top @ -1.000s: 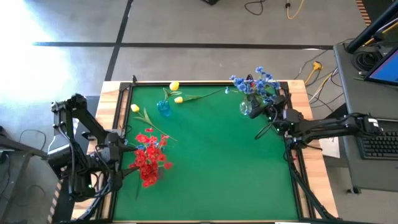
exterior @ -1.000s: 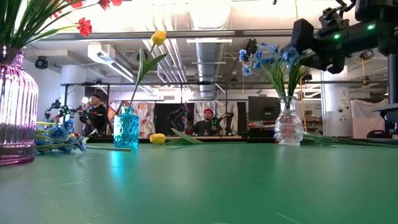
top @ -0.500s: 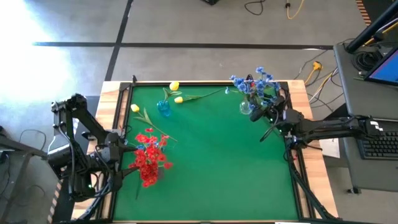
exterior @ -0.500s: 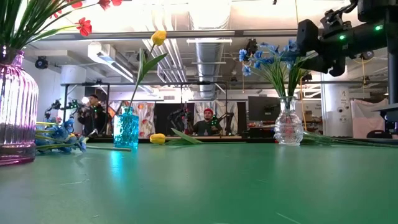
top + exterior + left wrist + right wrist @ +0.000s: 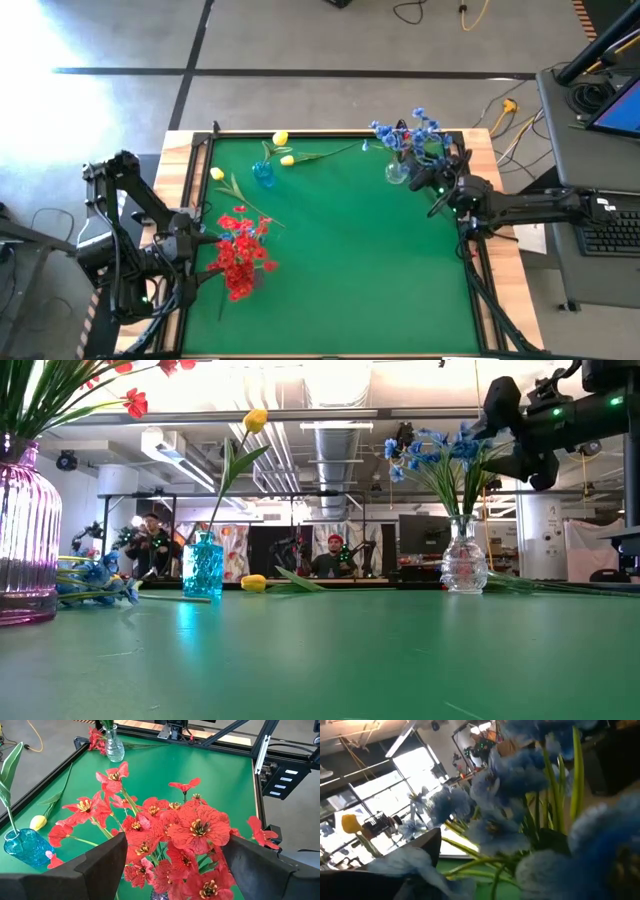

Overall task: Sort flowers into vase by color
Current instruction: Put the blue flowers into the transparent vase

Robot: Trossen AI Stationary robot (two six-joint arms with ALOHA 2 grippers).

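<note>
- left pincer (image 5: 205, 262) hangs at the near left edge of the green tabletop (image 5: 350, 270), its fingers (image 5: 100, 865) spread wide on either side of the red flowers (image 5: 240, 255), gripping nothing.
- red flowers stand bunched in a ribbed pink vase (image 5: 22, 540) at the near left; seen from the left wrist, their blossoms (image 5: 195, 827) fill the gap between the two fingers.
- right pincer (image 5: 422, 178) hovers over the far right corner, just beside the blue flowers (image 5: 410, 135); its fingers stand wide apart and no stem can be seen held between them.
- blue flowers rise from a clear glass vase (image 5: 464, 560) at the far right; from the right wrist, their blurred blossoms (image 5: 505, 785) crowd close.
- small blue vase (image 5: 263, 175) at the far left holds one upright yellow flower (image 5: 256, 420).
- more yellow flowers (image 5: 281, 139) lie flat on the tabletop near that vase, one stem stretching toward the blue bunch.
- loose blue blossoms (image 5: 95, 580) lie low behind the pink vase in the level view.
- two people (image 5: 150, 545) stand in the room beyond the tabletop.
</note>
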